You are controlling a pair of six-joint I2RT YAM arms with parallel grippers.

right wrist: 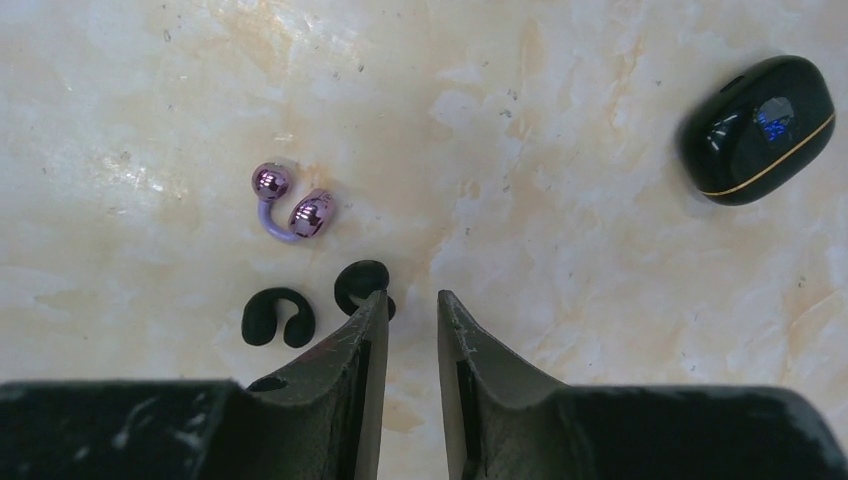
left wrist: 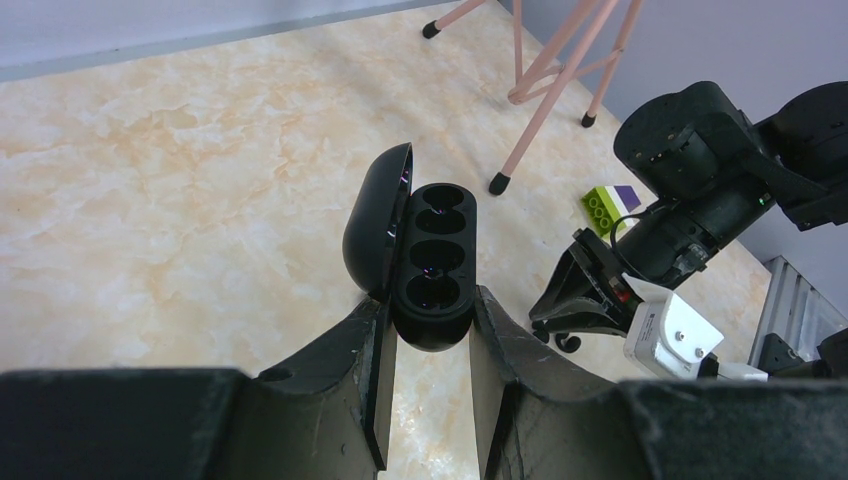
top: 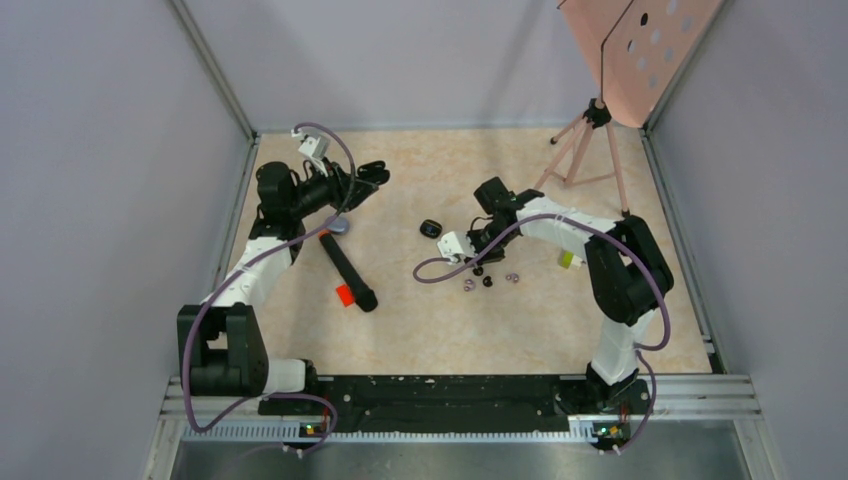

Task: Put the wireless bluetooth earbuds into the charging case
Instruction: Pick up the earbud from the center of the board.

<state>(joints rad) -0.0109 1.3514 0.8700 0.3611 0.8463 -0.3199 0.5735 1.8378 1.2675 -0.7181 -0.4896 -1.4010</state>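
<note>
My left gripper (top: 368,180) is shut on an open black charging case (left wrist: 432,262) and holds it above the table, lid (left wrist: 376,215) swung left and both wells empty; the fingers (left wrist: 372,330) clamp its near end. My right gripper (right wrist: 410,297) is narrowly open and empty, low over the table. A black earbud (right wrist: 360,280) lies against its left fingertip, partly hidden. Another black earbud (right wrist: 277,317) and a purple earbud (right wrist: 290,205) lie to the left. In the top view the earbuds (top: 488,281) lie just below the right gripper (top: 479,264).
A closed black case with a gold line (right wrist: 757,130) lies at the far right in the right wrist view, near the middle in the top view (top: 431,228). A black microphone with a red piece (top: 348,270) and a small grey oval (top: 340,226) lie near the left arm. A green and purple block (left wrist: 612,203) and a pink tripod (top: 590,140) stand at the right.
</note>
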